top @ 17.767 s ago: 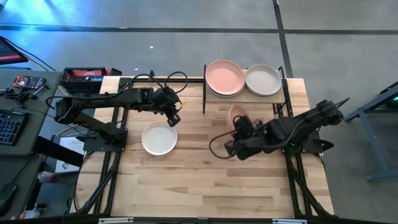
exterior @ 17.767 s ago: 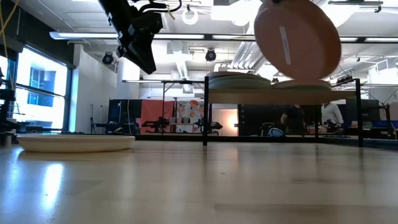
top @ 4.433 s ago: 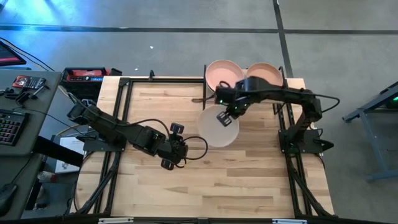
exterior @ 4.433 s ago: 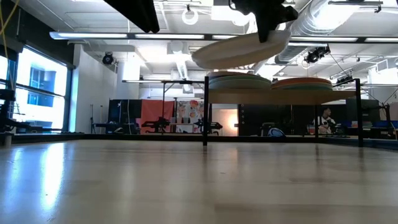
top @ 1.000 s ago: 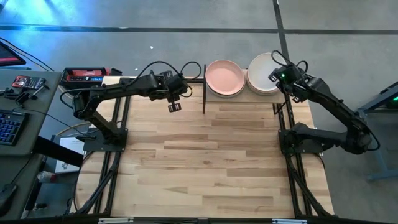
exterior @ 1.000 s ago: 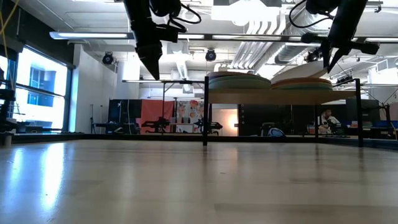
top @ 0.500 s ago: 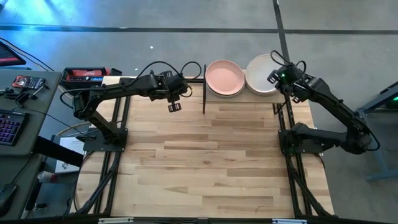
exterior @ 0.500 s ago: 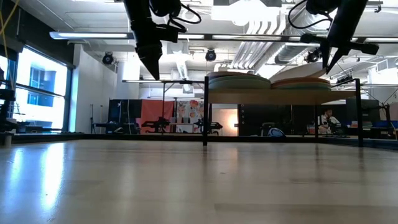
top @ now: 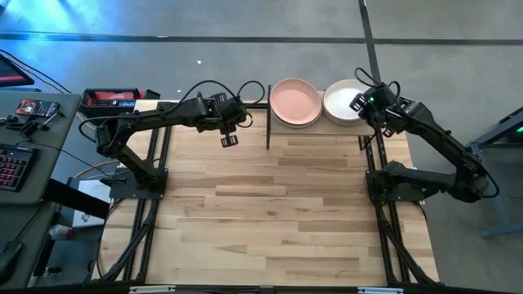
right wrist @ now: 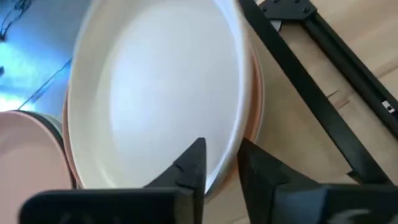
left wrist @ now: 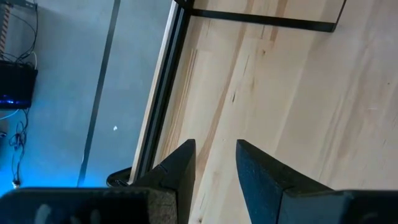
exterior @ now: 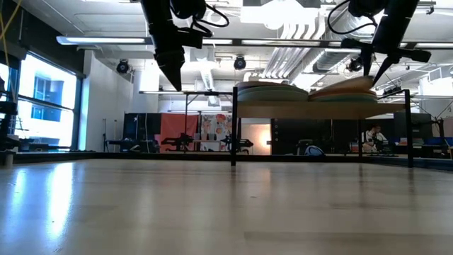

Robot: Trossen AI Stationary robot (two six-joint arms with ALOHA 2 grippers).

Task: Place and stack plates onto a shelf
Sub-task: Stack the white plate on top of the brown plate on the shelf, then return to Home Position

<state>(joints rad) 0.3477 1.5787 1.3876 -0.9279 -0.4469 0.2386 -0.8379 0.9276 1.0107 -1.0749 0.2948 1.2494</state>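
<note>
Two stacks of plates stand on the shelf (top: 323, 129) at the table's far edge. A salmon pink plate (top: 295, 102) tops the left stack (exterior: 271, 91). A white plate (top: 341, 101) lies tilted on the right stack (exterior: 333, 95), above a salmon plate (right wrist: 256, 106). My right gripper (top: 359, 104) is at that white plate's right edge, opening. My left gripper (top: 227, 140) hangs open above the bare table, left of the shelf, with nothing between its fingers (left wrist: 183, 168). My right gripper straddles the white plate's rim (right wrist: 219, 163) at its right side, one finger over the plate's inside and one outside. The fingers (exterior: 375, 69) come slanting down from the table's right. The plate is tilted, right side raised (exterior: 368, 83), its left part on the stack.
Thin black posts (top: 269, 114) frame the shelf; one stands between my left gripper and the left stack. A keyboard (top: 12, 167) and tools lie on a side desk beyond the table's left edge. The slatted tabletop (top: 278, 204) spreads out before the shelf.
My right gripper has carried the white plate, which lay on the table at the left, toward the table's far edge, to lying over the right stack. The plate now rests tilted, its right side higher. My left arm has moved a little.
</note>
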